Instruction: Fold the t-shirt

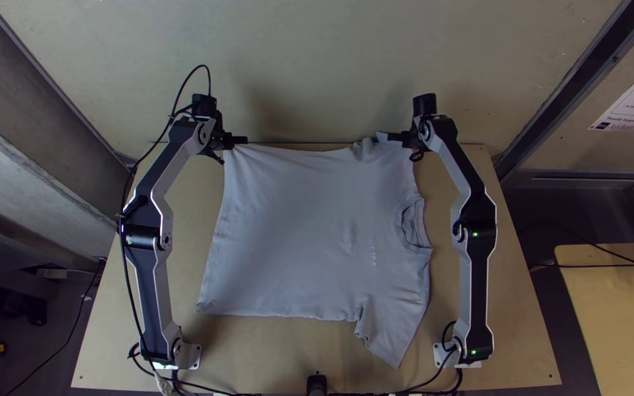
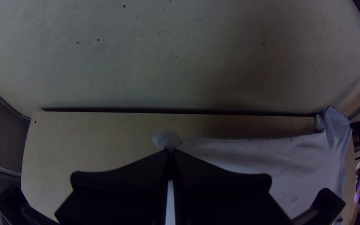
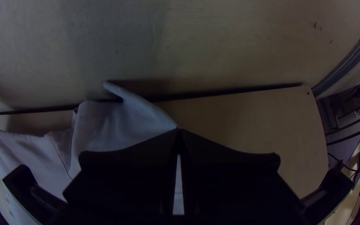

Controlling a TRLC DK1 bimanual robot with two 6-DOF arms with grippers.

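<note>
Bare surface [image 1: 522, 352] beyond both sides of t-shirt [image 1: 295, 235], close to far edge. Clamped shut: left tool [image 1: 242, 139] on hem corner [image 1: 233, 152], right tool [image 1: 392, 136] on sleeve [image 1: 390, 154].

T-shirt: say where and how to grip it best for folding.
Pinch the far edge at its two ends: left end effector on the hem corner, right end effector on the far sleeve, each from its outer side, as now. The t-shirt lies spread, collar to the right, so that long side should fold over evenly.
</note>
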